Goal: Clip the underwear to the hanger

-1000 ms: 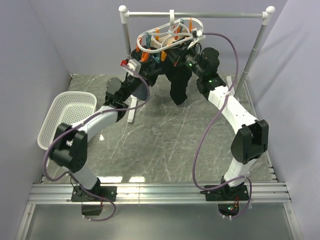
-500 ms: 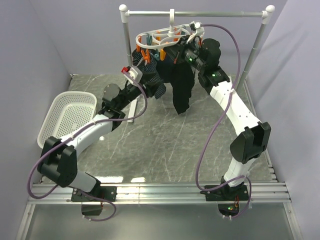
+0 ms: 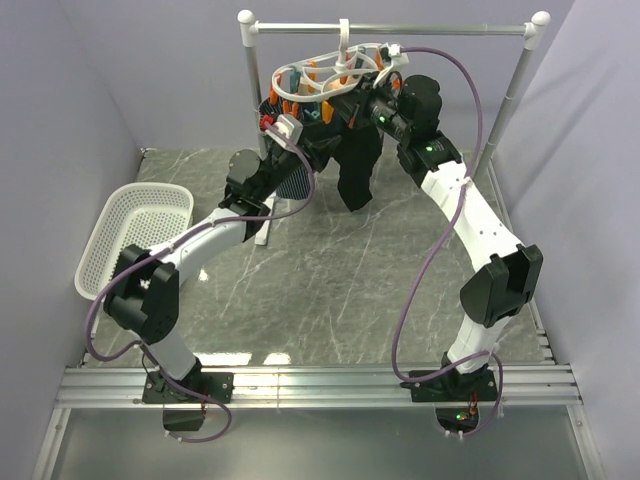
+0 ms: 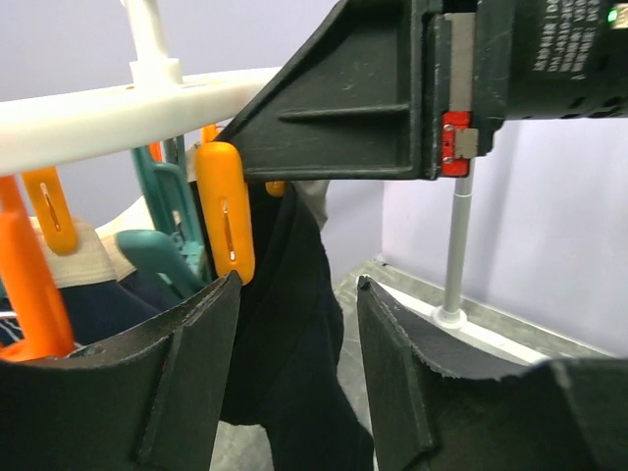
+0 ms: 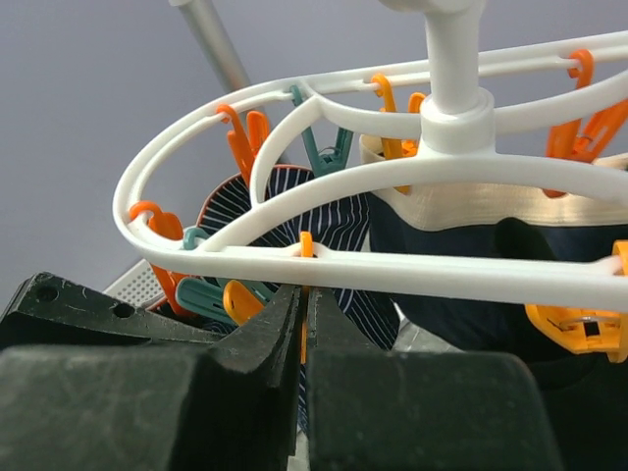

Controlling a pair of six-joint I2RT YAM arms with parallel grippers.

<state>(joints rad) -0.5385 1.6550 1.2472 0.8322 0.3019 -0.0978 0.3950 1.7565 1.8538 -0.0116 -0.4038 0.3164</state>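
The right gripper [image 5: 303,304] is pressing its two black fingers flat together in its own wrist view, and that camera is showing an orange peg edge-on between their tips. Just beyond the tips the white plastic oval hanger [image 5: 294,260] is crossing the frame with its orange and teal pegs, and a dark pinstriped garment [image 5: 329,221] and a navy garment with a cream band [image 5: 442,231] are dangling behind it. The left wrist view is giving the missing part: the left gripper [image 4: 299,285] is holding its fingers [image 4: 186,373] apart around nothing, a rounded orange plastic peg [image 4: 226,211] is hanging just above one fingertip, and behind the gap the limp black cloth underwear [image 4: 294,334] is drooping beyond the tip of the right gripper — that peg is being held there, not the cloth. Only the top external view is showing the whole layout: on the grey marbled table [image 3: 330,290] a white perforated plastic basket [image 3: 115,250] is lying at the left edge, both arms are reaching up to the hanger [image 3: 345,62], the underwear [image 3: 358,175] is hanging clear of the table beneath it, and the hanger's hook is sitting over the silver metal rail [image 3: 440,30] at the back.
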